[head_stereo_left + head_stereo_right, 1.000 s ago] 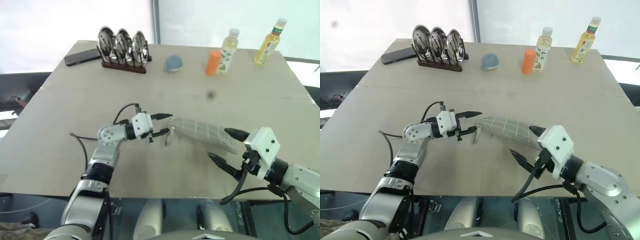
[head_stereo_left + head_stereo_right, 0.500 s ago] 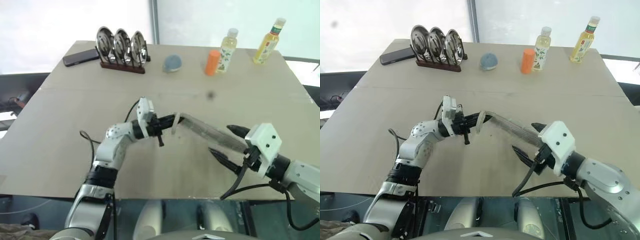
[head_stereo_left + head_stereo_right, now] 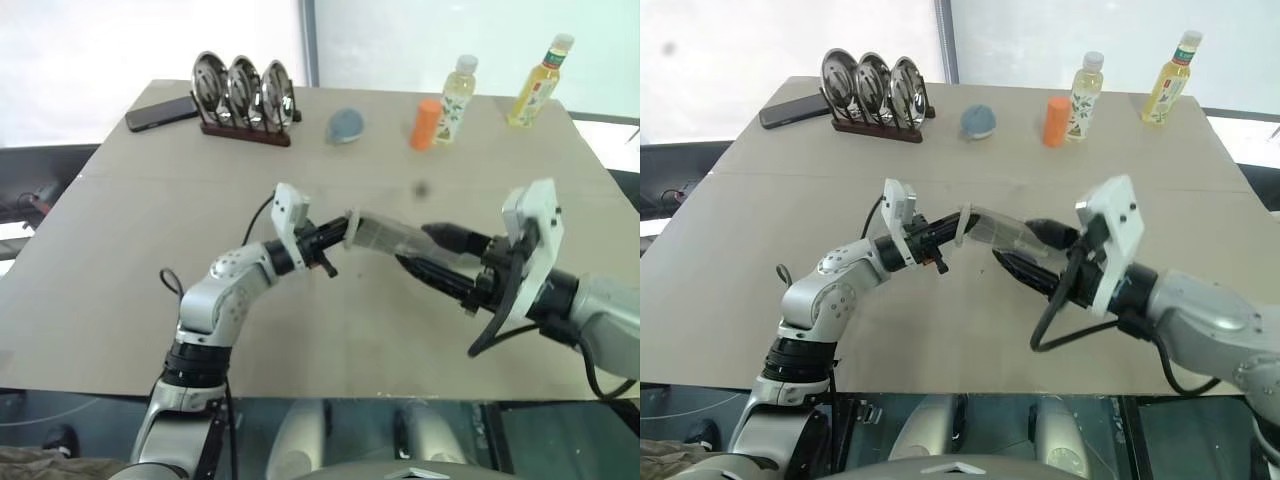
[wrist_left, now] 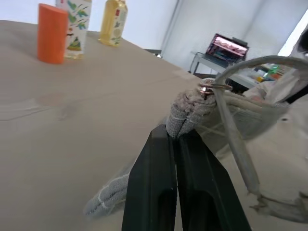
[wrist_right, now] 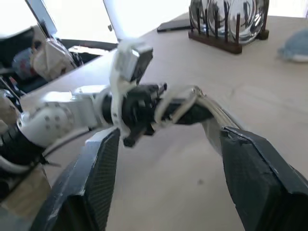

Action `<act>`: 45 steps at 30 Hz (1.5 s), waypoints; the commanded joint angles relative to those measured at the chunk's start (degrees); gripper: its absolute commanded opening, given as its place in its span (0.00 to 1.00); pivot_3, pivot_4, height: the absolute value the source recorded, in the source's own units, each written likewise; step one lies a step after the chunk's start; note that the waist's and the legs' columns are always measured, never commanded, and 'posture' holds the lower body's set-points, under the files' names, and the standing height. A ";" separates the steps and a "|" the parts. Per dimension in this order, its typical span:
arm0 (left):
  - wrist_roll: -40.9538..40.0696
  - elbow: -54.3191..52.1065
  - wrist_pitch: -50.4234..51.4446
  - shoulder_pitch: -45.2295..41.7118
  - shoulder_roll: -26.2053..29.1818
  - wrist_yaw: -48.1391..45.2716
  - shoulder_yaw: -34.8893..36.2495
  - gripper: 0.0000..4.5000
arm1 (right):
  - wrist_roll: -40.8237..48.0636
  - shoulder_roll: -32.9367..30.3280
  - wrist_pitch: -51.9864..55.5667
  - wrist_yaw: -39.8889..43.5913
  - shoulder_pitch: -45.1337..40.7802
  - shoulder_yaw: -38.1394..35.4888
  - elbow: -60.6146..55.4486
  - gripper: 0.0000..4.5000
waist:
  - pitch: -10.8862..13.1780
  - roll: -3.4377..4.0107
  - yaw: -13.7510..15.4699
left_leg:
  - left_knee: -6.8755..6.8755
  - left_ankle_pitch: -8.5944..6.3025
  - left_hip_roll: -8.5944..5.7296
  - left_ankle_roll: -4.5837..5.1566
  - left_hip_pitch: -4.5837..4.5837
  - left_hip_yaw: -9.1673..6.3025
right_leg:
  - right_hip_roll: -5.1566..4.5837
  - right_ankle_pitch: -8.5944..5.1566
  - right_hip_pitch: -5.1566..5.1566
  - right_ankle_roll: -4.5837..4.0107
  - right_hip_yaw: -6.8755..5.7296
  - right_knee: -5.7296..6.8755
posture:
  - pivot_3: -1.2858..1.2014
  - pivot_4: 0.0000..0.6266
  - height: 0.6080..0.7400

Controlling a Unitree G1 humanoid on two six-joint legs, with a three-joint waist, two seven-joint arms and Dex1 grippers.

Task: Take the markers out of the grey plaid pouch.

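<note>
The grey plaid pouch [image 3: 385, 235] hangs lifted off the table, stretched between my two grippers. My left gripper [image 3: 338, 237] is shut on its end by the pull loop [image 4: 236, 144]; the fabric [image 4: 192, 103] is pinched at the black fingertips [image 4: 166, 144]. My right gripper [image 3: 428, 255] stands open near the pouch's other end. In the right wrist view the pouch [image 5: 211, 108] runs behind the right-hand finger. The markers are hidden.
At the table's far side stand a rack of metal plates [image 3: 245, 95], a dark phone [image 3: 163, 113], a blue-grey round lump [image 3: 346, 125], an orange cylinder [image 3: 427, 124] and two bottles [image 3: 458, 95] [image 3: 540, 70]. The table's front edge [image 3: 330, 392] is close below my arms.
My left gripper closed on the pouch's end, rolled over and lifted it off the table. My right gripper rose, turned and came up near the pouch's other end.
</note>
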 commanded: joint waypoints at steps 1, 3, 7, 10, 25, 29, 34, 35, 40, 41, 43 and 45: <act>0.33 -4.22 1.12 -0.18 -0.15 3.38 1.70 0.00 | 3.85 -2.94 -2.31 -3.09 -5.28 -0.76 2.90 0.77 | 0.02 0.04 -0.01 | 0.00 0.00 0.00 0.00 -0.01 0.01 | 0.00 0.00 -0.01 0.00 0.00 0.00 | 0.52 0.24 1.00; 0.00 -5.05 2.60 -0.21 -0.34 5.17 2.05 0.00 | 4.43 -4.30 -1.87 -4.01 -7.31 0.27 4.12 0.77 | 0.02 0.02 0.08 | -0.04 0.00 -0.01 0.01 -0.02 0.03 | 0.00 0.00 -0.03 -0.01 0.03 -0.03 | 0.52 0.24 1.00; -1.77 -7.52 5.32 0.26 -0.54 5.26 1.88 0.00 | 6.39 -1.25 0.70 -8.49 -11.05 10.41 7.51 0.77 | 0.02 0.02 -0.10 | -0.17 -0.01 -0.01 0.01 0.00 0.06 | 0.00 0.00 -0.08 -0.01 0.08 -0.05 | 0.52 0.24 1.00; -1.81 -8.64 5.84 0.51 -0.86 5.37 1.91 0.00 | 7.64 2.82 -0.01 -11.22 -11.85 14.86 9.61 0.77 | 0.03 0.04 -0.16 | -0.23 0.00 -0.01 0.01 -0.02 0.07 | 0.00 0.00 -0.13 -0.02 0.10 -0.04 | 0.52 0.24 1.00; -0.17 -12.10 4.79 3.60 -1.33 5.00 -0.21 0.00 | 3.62 17.26 1.46 -13.22 -14.55 19.51 21.29 0.34 | 0.04 0.05 -0.09 | -0.28 0.00 -0.03 0.02 -0.01 0.10 | 0.03 0.00 -0.15 -0.02 0.14 -0.04 | 0.52 0.24 1.00; -2.75 -12.09 5.23 4.92 -1.64 3.74 1.29 0.00 | 2.81 11.13 2.15 -13.99 -11.93 13.59 20.72 0.01 | 0.05 0.06 0.13 | -0.30 0.00 -0.03 0.02 -0.02 0.09 | 0.02 -0.01 -0.16 -0.02 0.12 -0.06 | 0.52 0.24 1.00; -8.09 -10.52 7.24 7.76 -1.03 0.92 4.92 0.00 | -5.56 -5.46 6.15 -11.12 -3.89 2.93 22.60 0.01 | 0.06 0.07 0.18 | -0.31 -0.01 -0.08 0.03 -0.07 0.12 | -0.07 -0.01 -0.16 -0.02 0.13 -0.16 | 0.52 0.24 1.00; -8.80 -10.31 7.72 8.06 -0.91 0.89 5.33 0.00 | -6.73 -7.80 6.81 -10.05 -2.10 1.25 23.34 0.01 | 0.06 0.06 0.06 | -0.32 -0.02 -0.08 0.04 -0.09 0.12 | -0.07 -0.01 -0.16 -0.02 0.13 -0.19 | 0.52 0.24 1.00; -12.74 -10.43 10.68 8.91 -0.85 0.29 6.28 0.00 | -8.24 -13.17 9.24 -4.34 2.11 -3.43 20.75 0.01 | 0.08 0.15 -0.63 | -0.35 -0.03 0.03 0.05 0.00 0.17 | 0.03 -0.01 -0.16 -0.03 0.16 -0.18 | 0.52 0.24 1.00; -13.24 -10.55 11.05 9.17 -0.87 0.02 6.05 0.00 | -9.47 -13.67 9.73 -3.64 2.43 -2.97 19.57 0.01 | 0.08 0.15 -0.80 | -0.35 -0.03 0.03 0.05 0.03 0.18 | 0.02 -0.01 -0.16 -0.03 0.18 -0.17 | 0.52 0.24 1.00; -13.56 -10.66 11.35 9.54 -0.82 -0.30 5.69 0.00 | -13.44 -15.17 9.57 -0.07 3.27 -2.24 16.90 0.01 | 0.08 0.15 -0.92 | -0.34 -0.03 0.03 0.05 0.02 0.17 | 0.02 -0.02 -0.16 -0.03 0.17 -0.17 | 0.52 0.24 1.00; -13.60 -10.58 11.51 9.69 -0.72 -0.51 5.47 0.00 | -15.93 -16.19 9.74 1.64 4.51 -3.05 14.72 0.07 | 0.09 0.16 -0.89 | -0.33 -0.03 -0.02 0.05 -0.02 0.19 | -0.02 -0.02 -0.17 -0.02 0.18 -0.19 | 0.52 0.24 1.00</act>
